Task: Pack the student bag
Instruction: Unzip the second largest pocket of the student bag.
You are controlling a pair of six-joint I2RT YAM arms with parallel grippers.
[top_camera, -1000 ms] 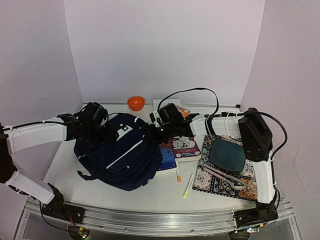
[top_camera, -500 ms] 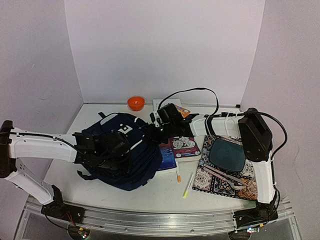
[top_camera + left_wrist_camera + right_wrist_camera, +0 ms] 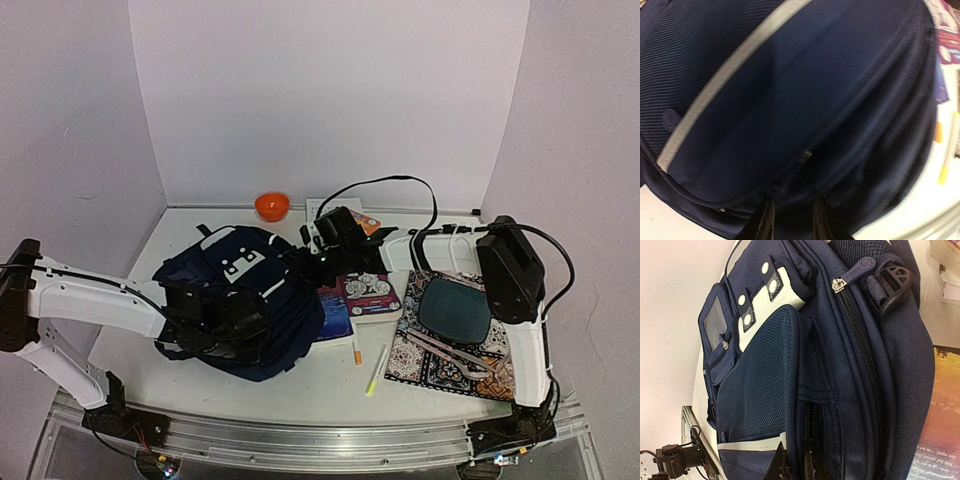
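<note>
We see the bag (image 3: 285, 300) lying on the table (image 3: 300, 390), left of centre, its right edge touching the books (image 3: 372, 295). The left gripper (image 3: 793, 212) meets the bag's near rim, fingers slightly apart around cloth; we cannot tell if they clamp it. The right gripper (image 3: 796, 460) has its fingers pinched together on the bag's zip seam
</note>
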